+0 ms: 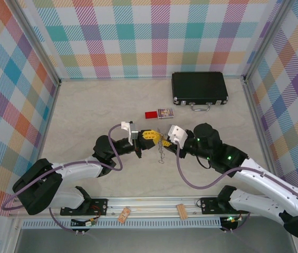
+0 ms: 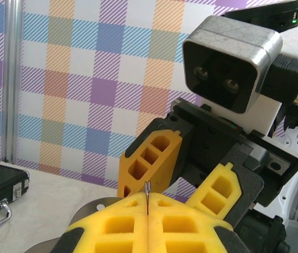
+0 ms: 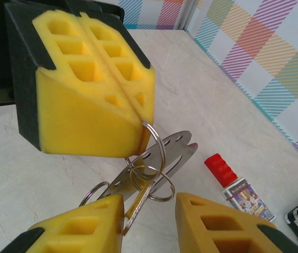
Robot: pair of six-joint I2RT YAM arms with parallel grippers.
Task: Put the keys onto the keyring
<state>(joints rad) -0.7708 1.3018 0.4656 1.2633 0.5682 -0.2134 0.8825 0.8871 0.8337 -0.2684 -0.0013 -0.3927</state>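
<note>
The black case lies shut, well past both grippers, near the back wall. I cannot see what is in it.

The left gripper is squeezed tight on the keyring, pinching one thin silver ring at its very tips. The rest of the keyring hangs down under those tips: more silver rings and a flat metal piece with holes.

The right gripper faces it, tip to tip, with its fingers apart. The key, small and tan-yellow, dangles in the gap between those fingers, close by one of them. I cannot tell if it touches.

Beyond the right gripper lie a little red thing and a small picture box. Its writing is too small to read.
</note>
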